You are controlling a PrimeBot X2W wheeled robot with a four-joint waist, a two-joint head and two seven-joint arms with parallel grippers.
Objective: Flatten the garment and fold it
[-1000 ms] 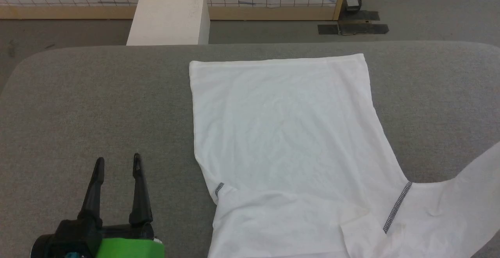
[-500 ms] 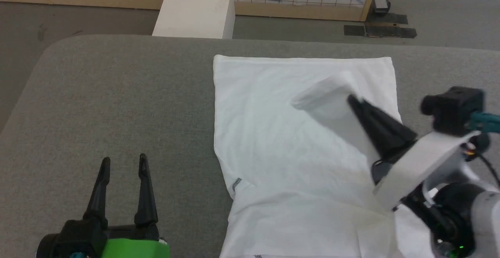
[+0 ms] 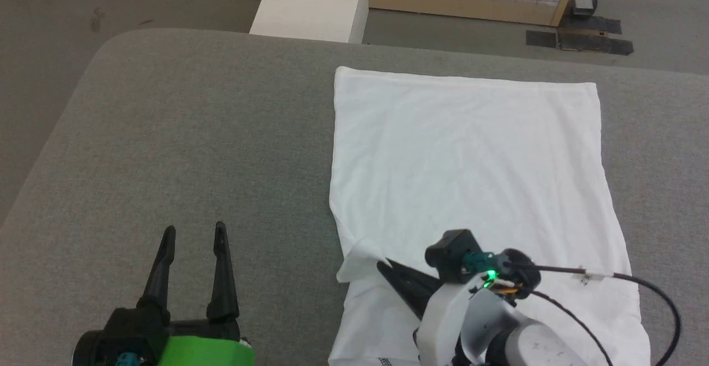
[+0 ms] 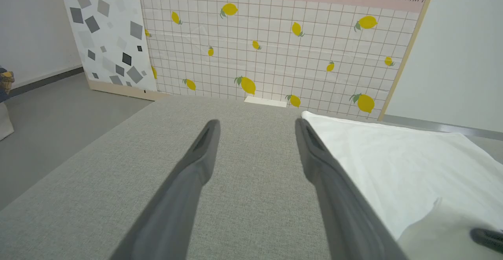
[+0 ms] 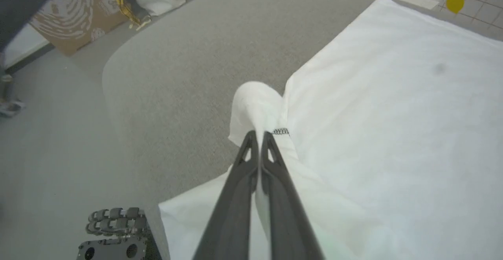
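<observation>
Right tool swung low across garment, clamped on fabric, left tool spread wide

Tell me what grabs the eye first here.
A white soft-fabric T-shirt lies spread flat over the right half of the grey padded table. At its near left edge the right gripper pinches a bunched fold, jaws shut. The left gripper hovers with jaws open over bare table, lower left.
</observation>
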